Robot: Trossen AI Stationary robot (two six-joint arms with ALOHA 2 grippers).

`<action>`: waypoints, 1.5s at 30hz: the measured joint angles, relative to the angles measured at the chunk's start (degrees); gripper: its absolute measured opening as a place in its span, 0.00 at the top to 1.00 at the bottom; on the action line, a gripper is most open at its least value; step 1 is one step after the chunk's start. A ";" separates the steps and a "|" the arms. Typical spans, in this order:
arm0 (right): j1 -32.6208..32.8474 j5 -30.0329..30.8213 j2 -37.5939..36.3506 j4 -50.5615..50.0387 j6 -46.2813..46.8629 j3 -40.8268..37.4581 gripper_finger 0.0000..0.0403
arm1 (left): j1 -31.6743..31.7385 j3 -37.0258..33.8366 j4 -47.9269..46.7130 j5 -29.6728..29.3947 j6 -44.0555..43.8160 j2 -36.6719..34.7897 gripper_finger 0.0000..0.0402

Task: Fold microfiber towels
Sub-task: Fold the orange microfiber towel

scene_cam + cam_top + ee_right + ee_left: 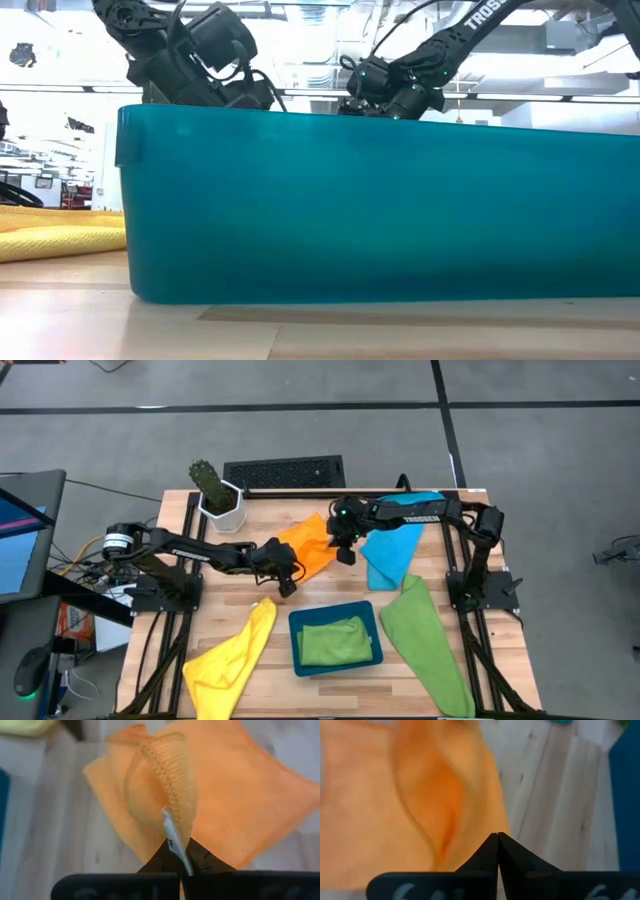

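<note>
The orange towel (310, 547) lies on the wooden table (480, 690) at its far middle, bunched between my two grippers. My left gripper (290, 582) is shut at the towel's near left corner. At its right edge my right gripper (345, 555) is shut too. A sky-blue towel (393, 550) lies just right of the orange one. A green towel (425, 645) lies near right and a yellow towel (232, 658) near left. A second green towel (335, 640) lies folded in the teal tray (297, 660). My left gripper (497, 837) is empty beside the orange towel's edge (490, 827), its fingertips shut, slanting down from the table's left. A raised fold (445, 805) runs from the cloth up to my right gripper; the rest lies on the table. How many layers, I cannot tell. My right gripper (180, 851) pinches the orange towel's stitched hem (172, 795) at its white label (171, 832) between the fingertips, slanting down from the table's right. The hem rises in a slack loop to the fingers, while the rest of the towel stays flat on the table.
A cactus in a white pot (220, 500) stands at the far left and a black grille (285, 472) lies at the far edge. In the low view the teal tray's wall (380, 210) hides the table behind it; the yellow towel (50, 237) shows at its left.
</note>
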 joint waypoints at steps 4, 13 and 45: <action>-1.04 0.06 0.00 -0.48 1.17 0.00 0.93 | -1.05 0.09 1.54 0.01 -0.47 1.72 1.00; -0.71 -2.24 0.00 -0.46 -0.22 0.00 0.95 | -2.62 0.02 4.05 -2.50 -2.41 4.79 1.00; -7.13 -6.23 2.08 -6.16 0.67 -0.02 0.86 | -2.56 0.20 10.29 -3.64 -11.85 15.34 1.00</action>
